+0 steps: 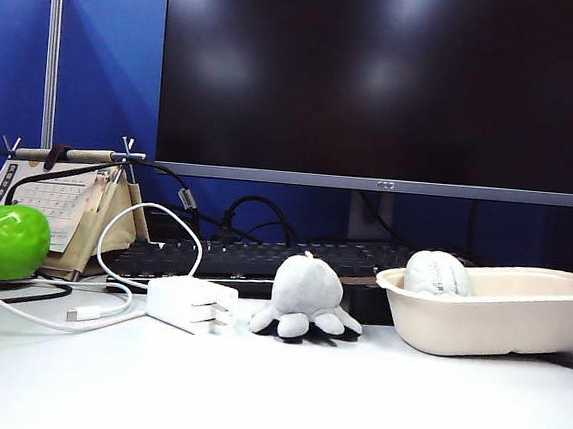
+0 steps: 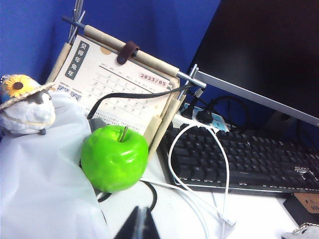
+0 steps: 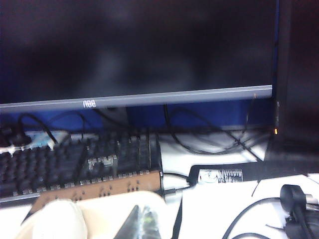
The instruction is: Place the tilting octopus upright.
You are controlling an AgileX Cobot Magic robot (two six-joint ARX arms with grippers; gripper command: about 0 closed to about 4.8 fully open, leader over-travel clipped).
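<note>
The dark monitor (image 1: 388,83) fills the far side of the scene, its grey lower bezel running above a black keyboard (image 1: 263,258). On the white desk (image 1: 251,392) in front, the beige oval bowl (image 1: 499,313) sits at the right with a greyish-white rounded lump (image 1: 437,273) inside it. At the far left stands a desk calendar (image 1: 62,200), with a green apple (image 1: 3,242) just in front of it. A white charger (image 1: 192,302) with its looping cable lies left of centre.

The octopus (image 1: 306,297) is in the middle, between charger and bowl, just in front of the keyboard. Its grey head points up and its tentacles spread on the desk with the black underside showing beneath them, so it looks upright already, or very nearly so.

Neither arm shows in the exterior view. The left gripper (image 2: 138,226) hangs over the left side near the apple, its dark tips pressed together and holding nothing. The right gripper (image 3: 142,224) hovers above the bowl, likewise clenched.

If any lean remains, the neater course is to open the nearer gripper well clear of the toy, come down over the head, pinch softly, and set it flat on all tentacles, avoiding the charger cable and the bowl rim.
</note>
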